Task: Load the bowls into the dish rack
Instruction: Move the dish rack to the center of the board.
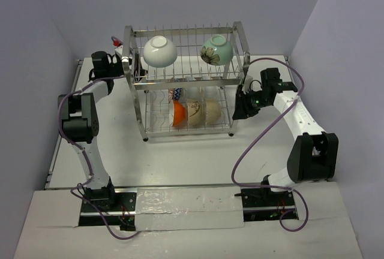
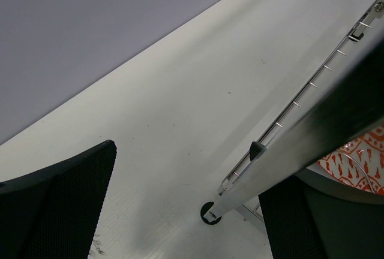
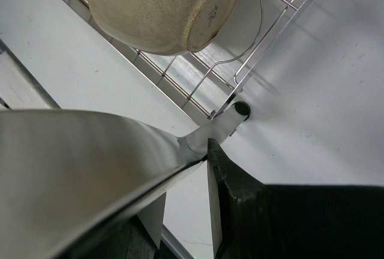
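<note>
Silver dish rack [image 1: 180,83] upright passes between the widely spread left gripper [image 2: 186,175] fingers [image 2: 60,199], ungrasped. One right gripper [image 1: 241,100] finger [image 3: 270,217] touches the rack at its right post; clamping cannot be determined.

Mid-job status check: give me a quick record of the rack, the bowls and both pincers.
rack: upright, two tiers
top tier: white bowl on the left, mint green bowl on the right
lower tier: orange bowl next to beige bowls
left pincer: open, at the rack's far left post
right pincer: against the rack's right post, grip unclear
bowls in pincers: none seen
</note>
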Robot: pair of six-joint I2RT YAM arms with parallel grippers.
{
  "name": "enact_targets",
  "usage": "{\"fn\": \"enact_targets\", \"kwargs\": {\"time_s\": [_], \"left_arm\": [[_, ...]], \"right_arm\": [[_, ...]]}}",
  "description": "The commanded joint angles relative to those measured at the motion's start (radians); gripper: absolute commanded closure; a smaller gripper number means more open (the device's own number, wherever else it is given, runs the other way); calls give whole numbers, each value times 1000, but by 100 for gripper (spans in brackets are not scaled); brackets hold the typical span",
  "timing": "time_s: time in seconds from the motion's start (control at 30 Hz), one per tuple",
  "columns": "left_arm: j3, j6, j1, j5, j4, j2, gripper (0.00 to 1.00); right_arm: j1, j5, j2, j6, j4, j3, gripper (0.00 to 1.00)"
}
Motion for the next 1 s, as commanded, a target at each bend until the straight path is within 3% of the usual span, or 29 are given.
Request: {"fn": "enact_targets", "kwargs": {"time_s": [0.0, 0.27, 0.47, 0.57, 0.6, 0.63, 0.73, 0.87, 0.97], "left_arm": [[63, 65, -24, -57, -3, 12, 2], [132, 54, -25, -39, -32, 48, 2], [78, 60, -25, -31, -29, 15, 1], [20, 86, -22, -19, -24, -29, 1], [9, 94, -19, -7, -21, -40, 1], [5, 105, -18, -1, -50, -60, 1], [-46, 131, -16, 6, -61, -100, 1], [-110, 143, -4, 16, -81, -169, 1], [-130, 145, 14, 33, -101, -196, 1]], "right_arm": [[5, 91, 7, -10, -23, -16, 100], [5, 94, 6, -12, -26, -28, 100], [7, 94, 13, -18, -35, -18, 100], [7, 88, 19, -20, -40, -13, 79], [7, 85, 19, -21, -40, -13, 60], [7, 82, 19, -20, -40, -12, 48], [7, 82, 9, -16, -32, -12, 26], [5, 76, -7, -13, -32, -15, 20], [5, 71, -20, -18, -34, -19, 7]]}}
